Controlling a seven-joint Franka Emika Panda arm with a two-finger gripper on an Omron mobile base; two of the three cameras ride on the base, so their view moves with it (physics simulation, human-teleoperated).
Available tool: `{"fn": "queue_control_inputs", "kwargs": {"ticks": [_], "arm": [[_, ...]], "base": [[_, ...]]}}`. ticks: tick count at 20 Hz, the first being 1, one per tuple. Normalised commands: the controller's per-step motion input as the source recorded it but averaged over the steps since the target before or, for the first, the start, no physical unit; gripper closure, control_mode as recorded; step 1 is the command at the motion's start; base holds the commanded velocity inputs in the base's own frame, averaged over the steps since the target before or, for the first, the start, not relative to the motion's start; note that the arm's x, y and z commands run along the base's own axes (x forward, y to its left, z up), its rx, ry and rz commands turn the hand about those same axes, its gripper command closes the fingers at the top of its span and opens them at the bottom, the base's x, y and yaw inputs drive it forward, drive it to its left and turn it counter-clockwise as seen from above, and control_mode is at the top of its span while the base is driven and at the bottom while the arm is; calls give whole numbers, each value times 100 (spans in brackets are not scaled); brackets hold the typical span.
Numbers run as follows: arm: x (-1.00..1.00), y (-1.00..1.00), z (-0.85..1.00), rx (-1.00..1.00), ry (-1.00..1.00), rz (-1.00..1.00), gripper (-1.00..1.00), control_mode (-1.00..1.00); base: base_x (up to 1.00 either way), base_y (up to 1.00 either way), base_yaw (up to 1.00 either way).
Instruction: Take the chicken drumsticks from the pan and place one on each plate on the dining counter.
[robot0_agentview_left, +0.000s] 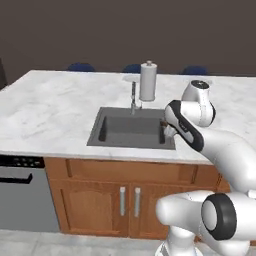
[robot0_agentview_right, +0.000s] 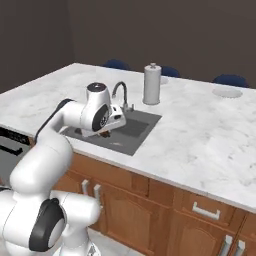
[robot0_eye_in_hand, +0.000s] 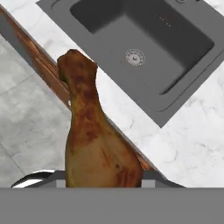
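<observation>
the end effector (robot0_agentview_right: 106, 132) is clamped on a chicken drumstick (robot0_eye_in_hand: 94, 135), and in the hand view that golden-brown leg runs thick end down between the finger tips, thin end pointing away. below it lies the near edge of the desk (robot0_eye_in_hand: 183, 144), white marble with grey veins, with the front corner of the dark sink (robot0_eye_in_hand: 144, 48) and its round drain just past that edge, wooden cabinet front and grey floor on the other side. from the right base view the hand hangs over the near rim of the sink (robot0_agentview_right: 125, 131), a dark brown bit of the drumstick (robot0_agentview_right: 105, 133) peeking out under it. from the left base view the wrist sits at the sink's near right corner, a small brown patch of drumstick (robot0_agentview_left: 163, 123) at the rim of the sink (robot0_agentview_left: 131, 129). a white paper towel roll (robot0_agentview_right: 152, 84) stands upright behind the sink beside the curved faucet (robot0_agentview_right: 121, 95). well apart, near the desk's far right edge, one pale plate (robot0_agentview_right: 227, 92) lies flat; a second plate (robot0_agentview_left: 132, 78) sits by the far edge just behind the roll. blue chair backs (robot0_agentview_right: 230, 79) line the far side.
</observation>
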Motion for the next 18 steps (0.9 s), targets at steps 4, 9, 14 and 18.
{"fn": "queue_control_inputs", "kwargs": {"ticks": [4, 9, 14, 18], "arm": [[0, 0, 0, 0, 0, 0, 100, 100], [0, 0, 0, 0, 0, 0, 100, 100], [0, 0, 0, 0, 0, 0, 100, 100], [0, 0, 0, 0, 0, 0, 100, 100]], "base": [[27, -3, -42], [16, -66, -26], [27, -66, -15], [25, -59, 0]]}}
